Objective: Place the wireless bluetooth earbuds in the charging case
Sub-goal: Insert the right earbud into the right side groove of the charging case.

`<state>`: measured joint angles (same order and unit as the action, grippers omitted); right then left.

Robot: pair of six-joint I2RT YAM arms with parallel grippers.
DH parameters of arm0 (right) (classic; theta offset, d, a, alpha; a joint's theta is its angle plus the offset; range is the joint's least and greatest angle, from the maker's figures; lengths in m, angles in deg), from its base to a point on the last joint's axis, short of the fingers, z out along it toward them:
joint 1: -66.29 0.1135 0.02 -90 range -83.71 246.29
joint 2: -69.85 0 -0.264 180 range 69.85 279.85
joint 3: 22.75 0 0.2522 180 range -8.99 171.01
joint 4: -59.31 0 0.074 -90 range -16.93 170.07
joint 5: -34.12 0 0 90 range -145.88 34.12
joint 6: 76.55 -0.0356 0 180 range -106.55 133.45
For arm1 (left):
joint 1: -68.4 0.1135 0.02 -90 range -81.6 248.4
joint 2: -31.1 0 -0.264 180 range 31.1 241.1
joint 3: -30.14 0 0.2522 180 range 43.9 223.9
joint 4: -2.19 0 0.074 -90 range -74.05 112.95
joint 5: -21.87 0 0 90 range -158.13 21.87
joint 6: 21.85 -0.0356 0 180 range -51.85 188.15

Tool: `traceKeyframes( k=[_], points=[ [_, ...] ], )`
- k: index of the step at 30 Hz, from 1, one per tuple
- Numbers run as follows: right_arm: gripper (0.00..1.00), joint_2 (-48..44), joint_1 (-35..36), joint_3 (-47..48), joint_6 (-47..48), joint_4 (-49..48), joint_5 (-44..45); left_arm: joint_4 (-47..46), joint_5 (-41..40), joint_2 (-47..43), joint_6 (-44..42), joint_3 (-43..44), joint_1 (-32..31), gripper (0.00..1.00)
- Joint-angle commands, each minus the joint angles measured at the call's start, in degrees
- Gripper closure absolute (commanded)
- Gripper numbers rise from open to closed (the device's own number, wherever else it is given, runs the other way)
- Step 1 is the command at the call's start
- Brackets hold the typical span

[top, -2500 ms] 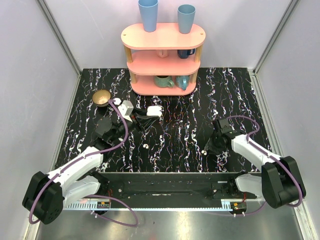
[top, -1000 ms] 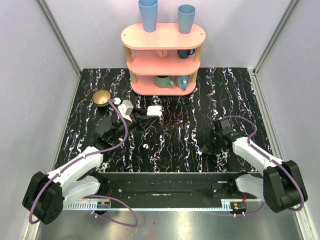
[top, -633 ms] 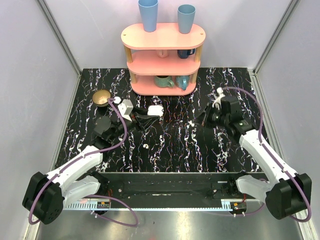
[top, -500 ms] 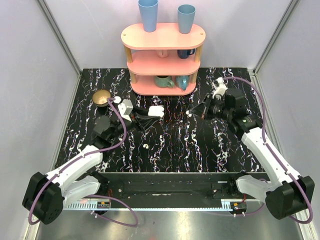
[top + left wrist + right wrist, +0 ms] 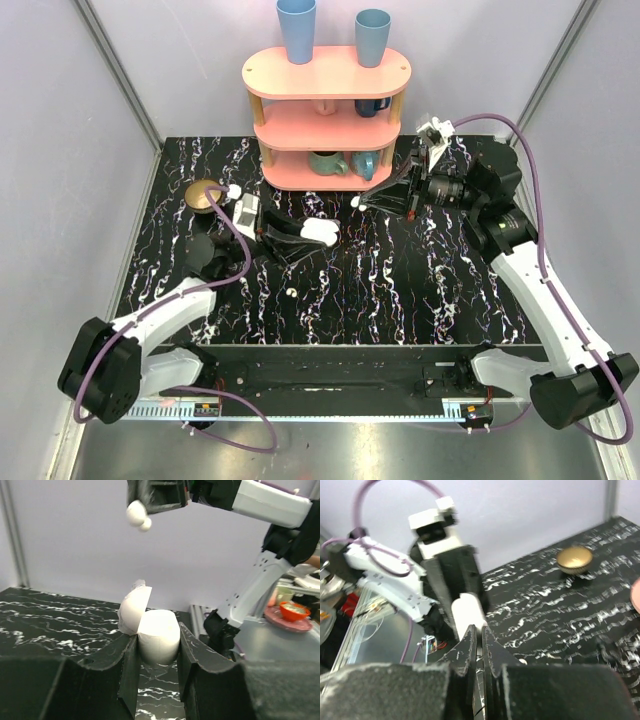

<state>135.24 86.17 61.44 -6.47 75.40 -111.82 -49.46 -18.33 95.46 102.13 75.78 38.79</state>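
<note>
**One earbud pinched in the air, case clamped with its lid open**

The black marbled bench [image 5: 350, 290] carries a pink three-tier shelf [image 5: 326, 72] at its far edge; everything below is placed from that shelf.

The right arm reaches in from the shelf's right side. Its right hand [image 5: 362, 202] is raised off the bench, just in front of the shelf's right end, with its fingers clenched on something small and white.

The left arm comes up from the near left. Its left hand [image 5: 300, 235] is in front of the shelf's middle, with the fingers pressed against both sides of the case.

Two blue cups [image 5: 297, 28] stand upright on the shelf's top tier. A gold bowl [image 5: 204, 195] sits on the bench to the left of the shelf's foot.

The case [image 5: 159, 632], white and rounded, sits between the left hand's fingers in front of the shelf, with its lid tipped open to one side.

The earbud [image 5: 136, 514] sticks out from the right hand's fingertips, higher than the case and apart from it. The second earbud [image 5: 290, 293] lies on the bench farther out in front of the shelf, nearer the arms' bases.
</note>
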Motion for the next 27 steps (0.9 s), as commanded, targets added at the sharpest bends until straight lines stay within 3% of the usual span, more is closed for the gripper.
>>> traceKeyframes(
  k=[1,14,27],
  points=[
    [1.00,0.2,3.2,5.1,3.8,-3.6,-10.4,-20.4,3.8,3.3,12.1,2.9,0.9,1.00],
    [1.00,0.4,11.3,10.0,19.7,15.8,-1.5,-24.6,5.7,5.2,16.8,6.0,0.8,1.00],
    [1.00,3.7,14.9,11.4,25.1,17.0,1.0,-26.7,7.3,5.6,19.8,6.9,0.9,1.00]
  ],
)
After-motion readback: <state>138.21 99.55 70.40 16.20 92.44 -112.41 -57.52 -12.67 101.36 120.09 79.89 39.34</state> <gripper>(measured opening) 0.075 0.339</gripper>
